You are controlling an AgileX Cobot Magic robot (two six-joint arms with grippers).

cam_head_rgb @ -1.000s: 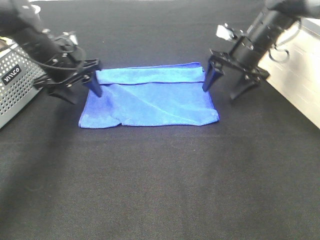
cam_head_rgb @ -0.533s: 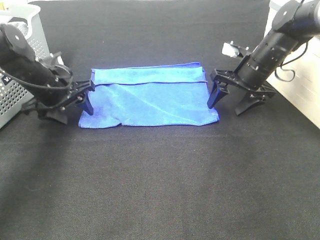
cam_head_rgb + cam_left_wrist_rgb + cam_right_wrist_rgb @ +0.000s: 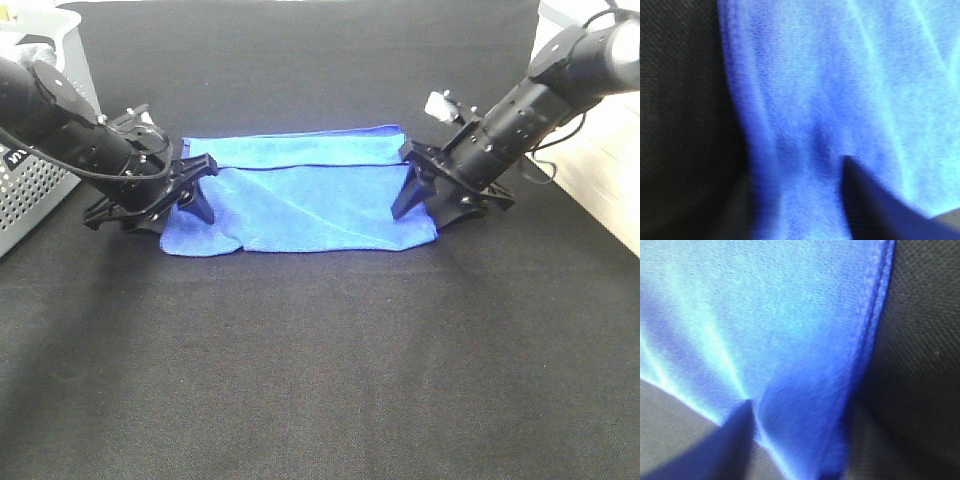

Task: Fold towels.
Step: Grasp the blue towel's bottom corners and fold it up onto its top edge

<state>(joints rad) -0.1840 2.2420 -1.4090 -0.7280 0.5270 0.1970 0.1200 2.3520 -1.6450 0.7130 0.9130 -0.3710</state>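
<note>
The royal-blue towel [image 3: 300, 200] lies flat on the black table, with a strip along its far edge folded over [image 3: 300, 150]. My left gripper [image 3: 172, 208] is open and low at the towel's left edge, one finger on the cloth and one on the table outside it. My right gripper [image 3: 425, 210] is open and stands the same way across the right edge. In the left wrist view the towel [image 3: 830, 90] fills most of the frame, with one dark fingertip [image 3: 875, 200] pressed into it. In the right wrist view the towel [image 3: 770, 315] and its hem show, with one fingertip [image 3: 710, 450] on it.
A grey perforated basket [image 3: 35, 170] stands at the far left, close behind my left arm. A pale wall or ledge [image 3: 605, 190] runs along the right side. The black table [image 3: 320, 380] stretches in front of the towel.
Both grippers have moved inward and lower, from beside the towel's side edges to straddling them, each with one finger now on the cloth. The towel has barely shifted.
</note>
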